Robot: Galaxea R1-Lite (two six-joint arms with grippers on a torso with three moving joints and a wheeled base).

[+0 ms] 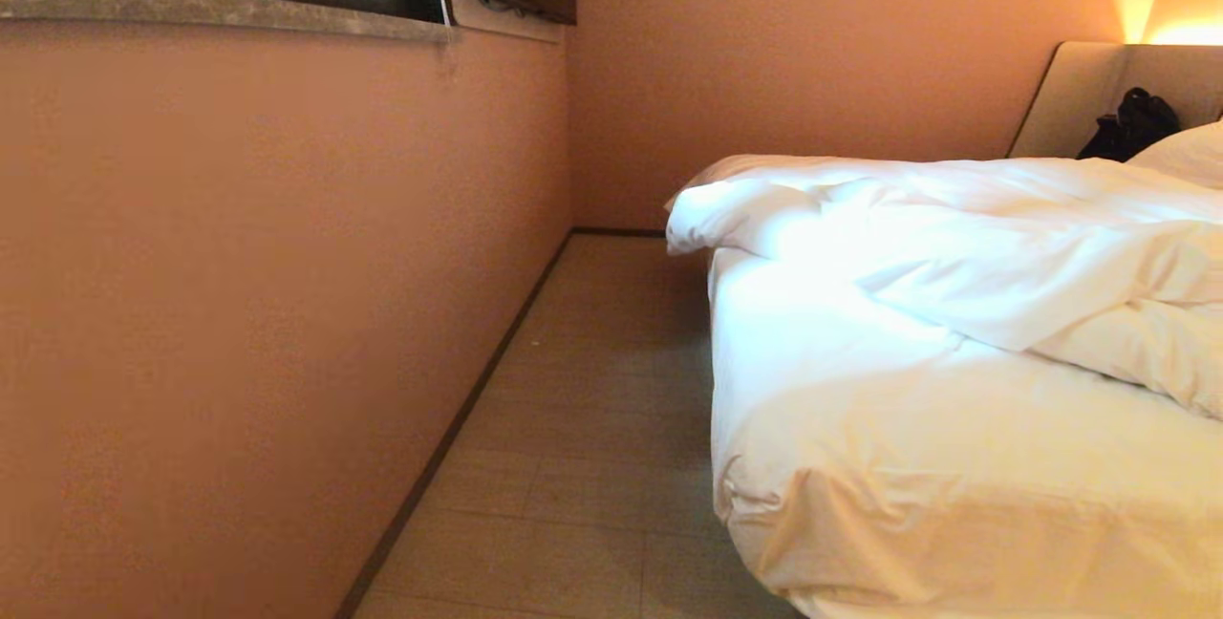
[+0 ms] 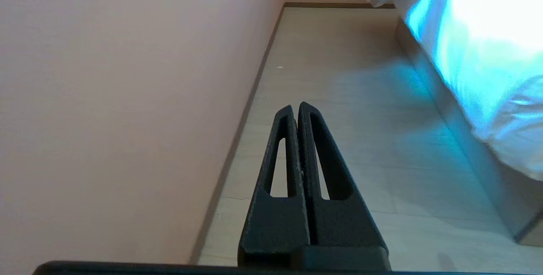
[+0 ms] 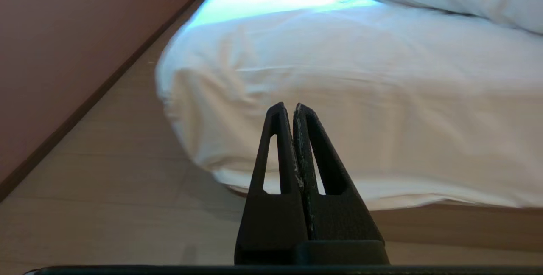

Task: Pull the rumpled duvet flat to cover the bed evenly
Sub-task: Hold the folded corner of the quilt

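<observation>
- Duvet [image 1: 1003, 246] lies bunched toward the far side of the bed [image 1: 860, 466], near side bare.
- Left gripper [image 2: 295, 106] and right gripper [image 3: 287, 106] both pinched closed, empty (neither touching the bed).
- Step: approach, not yet begun; next, open and reach the duvet's edge.

We can read no text, label, brand, number or sign anywhere in these views.
</observation>
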